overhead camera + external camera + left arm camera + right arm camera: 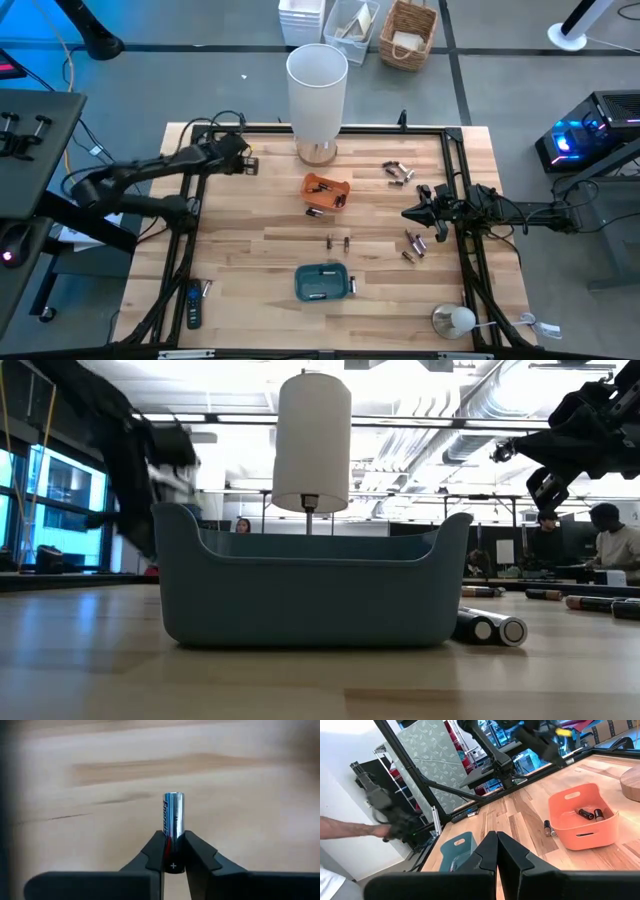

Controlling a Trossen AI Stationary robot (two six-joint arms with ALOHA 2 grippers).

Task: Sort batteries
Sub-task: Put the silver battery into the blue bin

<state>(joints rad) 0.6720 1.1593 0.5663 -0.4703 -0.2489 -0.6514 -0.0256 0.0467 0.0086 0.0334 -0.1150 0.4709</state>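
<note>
So the left gripper (173, 851) is pinching a silver battery (173, 822) at the table's (250, 250) ten o'clock corner, while the right gripper (408, 214) is sitting shut at three o'clock, beside loose batteries (412, 246).

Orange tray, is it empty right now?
No. In the right wrist view the orange tray holds at least two dark batteries lying on its floor.

The bench (260, 250) is pale planked wood, smooth and matt. The battery (173, 822) has a glossy silvery metal look. The fingers (200, 857) holding it are matt black. Orange tray (580, 817) and blue tray (310, 595) look like smooth matt plastic.
</note>
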